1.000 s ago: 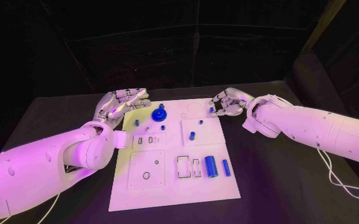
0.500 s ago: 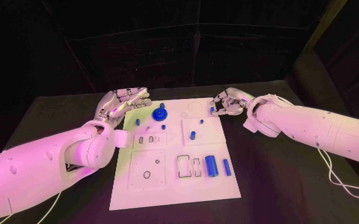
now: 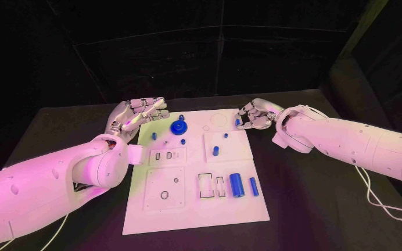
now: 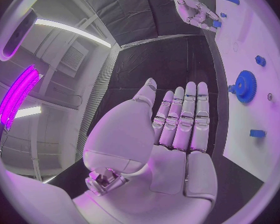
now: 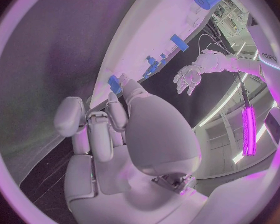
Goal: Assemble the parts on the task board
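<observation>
While most of the blue parts lie untouched on the white task board [image 3: 197, 169] in the head view, the right robot hand [image 3: 254, 115] sits at the board's far right corner with its fingers curled around a small blue part [image 3: 237, 122] — so the step in hand looks like picking up or carrying that piece. The left robot hand [image 3: 138, 114] hovers by the board's far left edge, fingers together and holding nothing, just beside the blue gear [image 3: 178, 128]. Nearer the robot, a blue cylinder [image 3: 236, 185] and a thinner blue pin [image 3: 253, 187] lie beside empty rectangular slots on the black surface's board.

In the left wrist view, the left robot hand [image 4: 177, 129] shows a flat palm with straight fingers side by side, nothing in it; the gear [image 4: 244, 86] stands on the board beyond the fingertips, and the right robot hand [image 4: 193, 7] is seen further off, pinching the small blue part [image 4: 216, 23].

In the right wrist view, the right robot hand [image 5: 115, 134] has its fingers bent inward, with the small blue part [image 5: 114, 84] at the fingertips against the board's edge. Whether the piece is fully lifted I cannot tell.

The next move likely calls for a firm pinch — then carrying the piece to a matching seat and lining it up before pressing down.
</observation>
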Robot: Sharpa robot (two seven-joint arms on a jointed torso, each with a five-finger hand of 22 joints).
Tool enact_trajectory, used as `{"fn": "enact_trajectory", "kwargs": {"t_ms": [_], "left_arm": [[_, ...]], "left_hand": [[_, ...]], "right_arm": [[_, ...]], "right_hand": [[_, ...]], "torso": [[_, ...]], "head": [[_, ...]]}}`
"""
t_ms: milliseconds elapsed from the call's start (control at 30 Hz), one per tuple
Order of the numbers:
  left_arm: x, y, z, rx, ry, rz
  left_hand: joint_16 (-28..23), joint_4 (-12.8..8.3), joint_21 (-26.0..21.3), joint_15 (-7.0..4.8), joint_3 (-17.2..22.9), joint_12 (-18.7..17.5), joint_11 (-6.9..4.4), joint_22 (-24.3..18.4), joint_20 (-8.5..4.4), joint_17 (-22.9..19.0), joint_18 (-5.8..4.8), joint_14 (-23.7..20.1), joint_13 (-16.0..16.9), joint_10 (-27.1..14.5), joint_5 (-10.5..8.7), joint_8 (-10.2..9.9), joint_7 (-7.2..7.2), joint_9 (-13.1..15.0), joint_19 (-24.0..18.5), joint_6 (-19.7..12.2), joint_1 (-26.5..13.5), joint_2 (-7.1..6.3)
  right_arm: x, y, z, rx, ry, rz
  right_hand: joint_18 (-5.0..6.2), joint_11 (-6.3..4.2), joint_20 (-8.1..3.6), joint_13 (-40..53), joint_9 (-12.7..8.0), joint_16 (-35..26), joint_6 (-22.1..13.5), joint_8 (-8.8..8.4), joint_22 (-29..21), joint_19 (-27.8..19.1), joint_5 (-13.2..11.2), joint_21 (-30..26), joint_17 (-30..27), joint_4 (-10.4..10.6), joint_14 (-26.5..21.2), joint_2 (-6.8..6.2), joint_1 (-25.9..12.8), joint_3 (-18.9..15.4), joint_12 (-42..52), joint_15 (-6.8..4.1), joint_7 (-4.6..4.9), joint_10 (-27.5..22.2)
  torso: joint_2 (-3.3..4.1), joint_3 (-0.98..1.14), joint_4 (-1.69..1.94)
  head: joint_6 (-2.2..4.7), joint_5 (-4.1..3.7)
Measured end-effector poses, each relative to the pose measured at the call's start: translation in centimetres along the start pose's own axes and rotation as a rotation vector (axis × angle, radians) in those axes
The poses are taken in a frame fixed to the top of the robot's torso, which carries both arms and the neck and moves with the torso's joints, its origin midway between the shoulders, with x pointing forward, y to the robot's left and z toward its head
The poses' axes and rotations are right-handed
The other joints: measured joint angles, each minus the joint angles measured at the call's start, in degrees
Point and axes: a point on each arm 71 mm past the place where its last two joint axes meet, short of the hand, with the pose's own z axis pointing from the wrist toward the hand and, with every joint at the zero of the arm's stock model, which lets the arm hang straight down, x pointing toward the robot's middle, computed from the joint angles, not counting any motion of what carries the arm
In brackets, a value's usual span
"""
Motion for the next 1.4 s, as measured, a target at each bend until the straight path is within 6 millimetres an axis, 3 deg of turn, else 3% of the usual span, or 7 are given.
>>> {"fn": "enact_trajectory", "kwargs": {"t_ms": [1100,1400], "left_arm": [[-0.15,0.01,0.03,0.0,-0.003,0.002],[-0.2,0.01,0.02,0.0,-0.004,0.002]], "left_hand": [[0.0,0.0,-0.21,0.0,0.0,0.0,0.0,0.01,0.0,0.0,0.0,0.0,0.0,0.0,0.0,0.0,0.0,-0.04,0.0,0.0,0.0,0.0],[0.0,0.0,-0.21,0.0,0.0,-0.22,0.0,0.01,0.0,0.0,0.0,0.0,0.0,0.0,0.0,0.0,0.0,-0.04,0.0,0.0,0.0,0.0]], "right_arm": [[0.48,0.1,0.33,0.018,0.017,-0.028],[0.45,0.1,0.32,0.021,0.007,-0.032]], "right_hand": [[0.0,-0.41,-0.21,0.48,0.26,0.0,3.46,1.33,0.3,0.21,-0.41,0.0,-0.01,-0.78,0.0,1.81,0.16,0.79,0.68,0.0,-0.83,0.41],[0.0,-0.94,-0.54,1.2,0.38,0.22,5.61,2.45,0.74,0.54,-1.66,0.26,-0.01,-1.31,-0.01,3.06,0.45,2.18,1.51,-0.46,-1.3,0.94]], "torso": [[0.01,0.1,0.07],[-0.01,0.1,0.05]], "head": [[-0.49,0.15],[-0.58,0.21]]}}
